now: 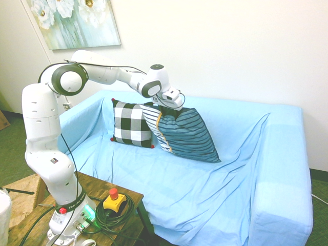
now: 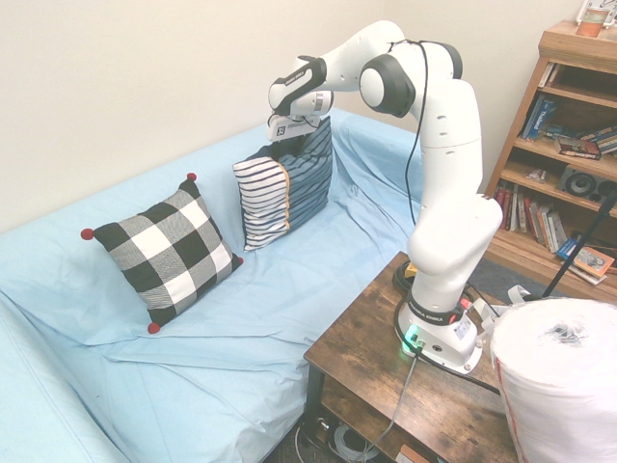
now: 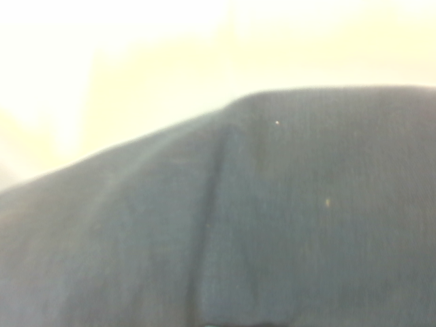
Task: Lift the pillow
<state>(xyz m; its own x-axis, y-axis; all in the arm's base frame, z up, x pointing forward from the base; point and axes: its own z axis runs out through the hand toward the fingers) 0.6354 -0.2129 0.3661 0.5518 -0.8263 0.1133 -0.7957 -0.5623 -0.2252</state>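
Observation:
The pillow [image 1: 185,136] [image 2: 287,185] stands upright on the blue sofa, its teal-and-white stripes and a yellow-orange band facing out. My gripper [image 1: 170,109] [image 2: 293,145] sits right on its top edge, and the fabric bunches up there between the fingers, which are open. The pillow's lower edge rests on the seat. Plain dark teal fabric of the pillow [image 3: 272,225] fills most of the wrist view, blurred and very close.
A black-and-white checked cushion [image 1: 131,123] [image 2: 166,253] with red pompoms leans on the sofa back beside the pillow. The sofa [image 1: 215,189] [image 2: 280,289] has a rumpled light blue cover. A wooden table [image 2: 371,371] and a bookshelf [image 2: 569,154] stand nearby.

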